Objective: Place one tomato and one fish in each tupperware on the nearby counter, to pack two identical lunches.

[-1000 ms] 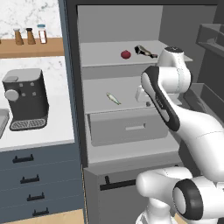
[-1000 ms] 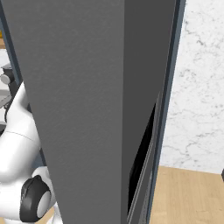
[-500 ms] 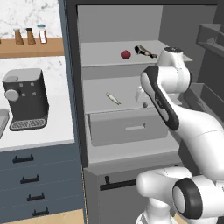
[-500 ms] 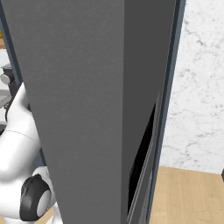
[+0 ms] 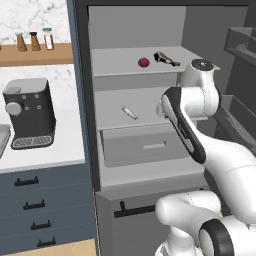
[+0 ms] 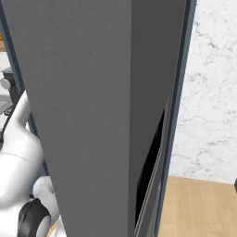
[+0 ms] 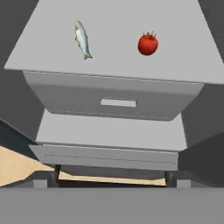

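In the hand view a red tomato (image 7: pixel 148 44) and a pale silvery fish (image 7: pixel 82 40) lie apart on a grey fridge shelf (image 7: pixel 113 65). My gripper (image 7: pixel 109 183) hangs back from that shelf, open, with its fingertips (image 7: pixel 43 183) far apart and nothing between them. From the left base view the same fish (image 5: pixel 129 112) lies on the middle shelf, left of my arm (image 5: pixel 187 107). On the upper shelf rest a second tomato (image 5: pixel 144 62) and a dark fish (image 5: pixel 166 58). The white counter (image 5: pixel 55 150) lies to the left. The tupperware is out of view.
A closed grey drawer (image 5: pixel 142 145) sits under the middle shelf. A dark coffee machine (image 5: pixel 29 112) stands on the counter, with bottles on a wooden ledge (image 5: pixel 35 52) above. The fridge's open grey door blocks most of the right base view.
The arm's upper joint has sunk a little. The fish and the tomatoes on the shelves have not moved.
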